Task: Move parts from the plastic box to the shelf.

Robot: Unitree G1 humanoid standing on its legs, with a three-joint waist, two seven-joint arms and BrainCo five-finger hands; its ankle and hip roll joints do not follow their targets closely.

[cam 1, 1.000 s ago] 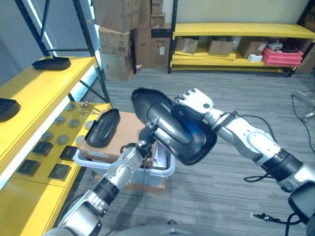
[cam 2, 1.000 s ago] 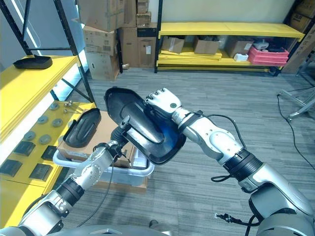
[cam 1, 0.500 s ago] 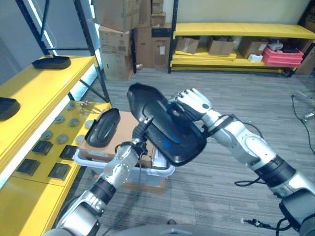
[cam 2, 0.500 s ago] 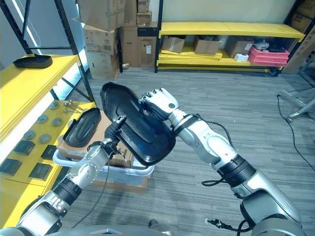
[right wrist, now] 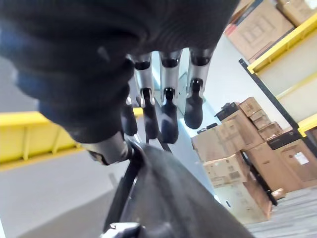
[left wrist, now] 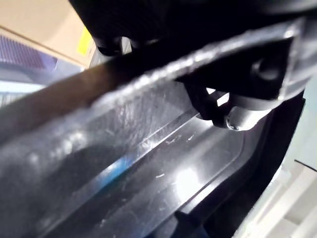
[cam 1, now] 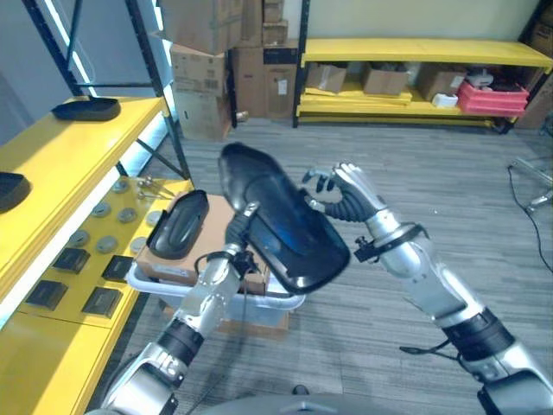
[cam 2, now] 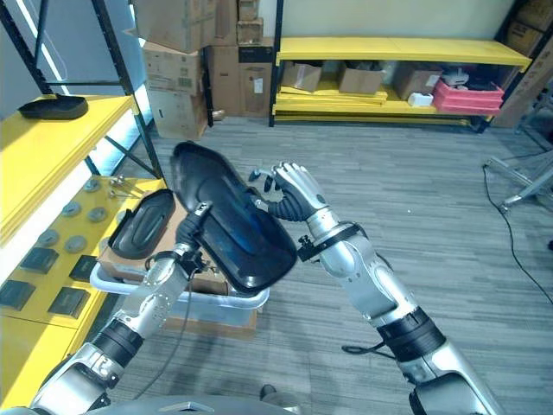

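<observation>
Fingers, right hand: the right hand (cam 1: 344,192) has let go since half a second ago; its fingers are now spread and loosely bent, just beside the rim of the large black part (cam 1: 276,220), no longer wrapped on it.
Fingers, left hand: the left hand (cam 1: 232,253) grips the part by its left edge, so the part now rides on this hand alone.
Left eye view, part: held up in the air above the plastic box (cam 1: 216,294), tilted, a little nearer the yellow shelf (cam 1: 69,164) than before.
Left eye view, box: a second black part (cam 1: 178,223) lies across the cardboard inside it.
Right eye view: same handover reading; the right hand (cam 2: 289,192) stands just clear behind the part's upper edge.
Left wrist view: the glossy underside of the part (left wrist: 148,163) is very close, with dark-tipped fingers curled over its edge.
Right wrist view: straightened fingers (right wrist: 168,106) hang over the part's edge; whether the tips touch it I cannot tell.
Meaning: judged as a completed pass to the left hand; carrying to the shelf remains.
</observation>
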